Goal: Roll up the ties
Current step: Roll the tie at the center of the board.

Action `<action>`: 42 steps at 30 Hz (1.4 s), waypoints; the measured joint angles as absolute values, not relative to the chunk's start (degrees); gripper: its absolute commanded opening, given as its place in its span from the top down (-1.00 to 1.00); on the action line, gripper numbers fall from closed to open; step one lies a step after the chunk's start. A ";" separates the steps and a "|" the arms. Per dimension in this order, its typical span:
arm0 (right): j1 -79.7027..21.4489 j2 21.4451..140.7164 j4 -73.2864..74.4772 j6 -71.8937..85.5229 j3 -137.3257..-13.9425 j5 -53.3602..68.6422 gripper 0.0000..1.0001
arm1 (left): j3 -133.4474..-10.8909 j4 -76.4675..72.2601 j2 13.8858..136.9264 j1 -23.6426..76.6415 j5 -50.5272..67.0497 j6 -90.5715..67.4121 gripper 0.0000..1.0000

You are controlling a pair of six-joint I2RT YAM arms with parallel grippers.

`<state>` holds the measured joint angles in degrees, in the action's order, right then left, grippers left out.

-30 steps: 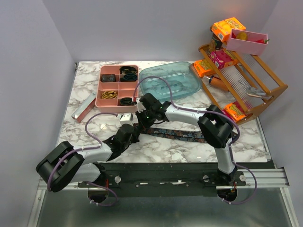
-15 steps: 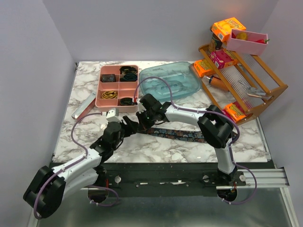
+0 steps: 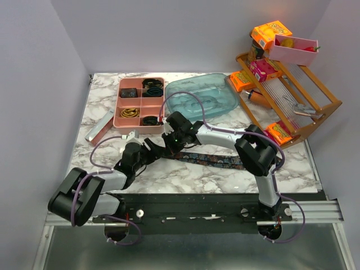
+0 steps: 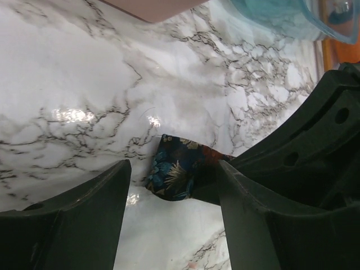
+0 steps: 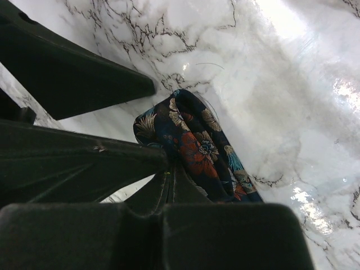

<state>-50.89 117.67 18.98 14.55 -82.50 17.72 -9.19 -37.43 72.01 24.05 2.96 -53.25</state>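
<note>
Two fingers (image 4: 95,197) of the left gripper (image 3: 153,148) stand wide apart near the tie (image 4: 175,169) end. The right gripper (image 5: 169,171) pinches that end, fingers together. The tie runs right along the marble table (image 3: 101,107).

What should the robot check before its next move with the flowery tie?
1. Right gripper pinching the tie: ok.
2. Left gripper open: ok.
3. Tie's end sits between the left fingers, not touched by them: ok.
4. Rest of the tie lies stretched out on the table: ok.
5. Roll started neatly: cannot tell, too little of it shows.
6. Pink tray apart from both grippers: ok.
</note>
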 measured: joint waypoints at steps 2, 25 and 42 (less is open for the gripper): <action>-50.85 117.67 19.18 14.57 -82.50 17.91 0.99 | -9.02 -41.01 74.87 23.99 4.12 -53.93 0.01; -49.32 116.33 19.88 14.92 -83.31 19.55 0.99 | -6.37 -60.47 85.97 23.94 8.38 -54.17 0.51; -49.21 118.41 19.64 14.41 -83.33 15.40 0.99 | -9.56 -46.06 79.22 24.01 5.80 -48.71 -0.41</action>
<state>-49.21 118.41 19.64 14.41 -83.33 15.40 -9.56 -46.06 79.22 24.01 5.80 -48.71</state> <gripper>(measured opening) 0.012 0.637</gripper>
